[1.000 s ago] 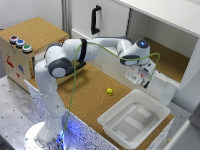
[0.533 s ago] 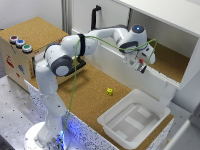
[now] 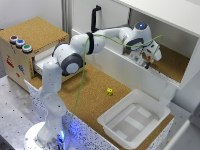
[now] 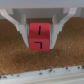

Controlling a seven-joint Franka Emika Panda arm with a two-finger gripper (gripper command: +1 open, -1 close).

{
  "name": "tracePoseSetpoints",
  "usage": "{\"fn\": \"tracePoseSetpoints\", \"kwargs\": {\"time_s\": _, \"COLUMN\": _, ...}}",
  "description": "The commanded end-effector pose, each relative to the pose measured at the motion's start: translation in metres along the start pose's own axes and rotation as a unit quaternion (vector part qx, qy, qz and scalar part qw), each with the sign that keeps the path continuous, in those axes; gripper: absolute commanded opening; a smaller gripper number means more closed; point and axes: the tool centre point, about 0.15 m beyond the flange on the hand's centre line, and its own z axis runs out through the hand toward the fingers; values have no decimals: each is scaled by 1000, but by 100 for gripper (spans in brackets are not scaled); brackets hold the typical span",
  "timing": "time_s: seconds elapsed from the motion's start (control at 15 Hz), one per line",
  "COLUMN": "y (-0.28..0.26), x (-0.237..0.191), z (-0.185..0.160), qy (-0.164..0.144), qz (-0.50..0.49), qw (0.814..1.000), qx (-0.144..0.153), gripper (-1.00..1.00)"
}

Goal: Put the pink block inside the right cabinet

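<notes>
The pincer [image 4: 39, 31] was clamped on the pink block [image 4: 39, 37], which hung above the cork floor of the right cabinet [image 3: 172, 62]. Lowering it gently until the block touched the floor, then letting go, seemed wisest, lest it bounce away.

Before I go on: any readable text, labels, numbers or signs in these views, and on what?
No readable words or numbers in either view.
Small pink cube block, held between the hand's fingers: black line marks, not legible as letters.
Tiny yellow cube on the cork floor: dark marks, too small to read.
Cork-topped wooden box: small red stickers on the front, too blurred to read.
White plastic tray: no text seen.
</notes>
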Motion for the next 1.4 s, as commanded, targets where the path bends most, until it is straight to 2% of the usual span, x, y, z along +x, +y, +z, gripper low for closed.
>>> {"fn": "tracePoseSetpoints", "kwargs": {"time_s": 0.0, "y": -3, "x": 24, "z": 24, "qy": -98, "qz": -20, "qw": 995, "qx": -25, "gripper": -100}}
{"fn": "tracePoseSetpoints", "kwargs": {"time_s": 0.13, "y": 1, "x": 23, "z": 24, "qy": -102, "qz": -13, "qw": 995, "qx": -12, "gripper": -100}}
{"fn": "tracePoseSetpoints", "kwargs": {"time_s": 0.2, "y": 2, "x": 22, "z": 21, "qy": -97, "qz": -9, "qw": 995, "qx": -5, "gripper": 100}}
{"fn": "tracePoseSetpoints", "kwargs": {"time_s": 0.47, "y": 7, "x": 15, "z": 5, "qy": -71, "qz": 7, "qw": 997, "qx": 13, "gripper": 100}}
{"fn": "tracePoseSetpoints", "kwargs": {"time_s": 0.8, "y": 10, "x": -18, "z": -46, "qy": -31, "qz": 2, "qw": 999, "qx": 44, "gripper": 100}}
{"fn": "tracePoseSetpoints", "kwargs": {"time_s": 1.07, "y": 3, "x": -85, "z": -63, "qy": -56, "qz": -8, "qw": 996, "qx": 62, "gripper": 100}}
{"fn": "tracePoseSetpoints", "kwargs": {"time_s": 1.33, "y": -11, "x": -162, "z": -78, "qy": -88, "qz": 12, "qw": 995, "qx": 52, "gripper": 100}}
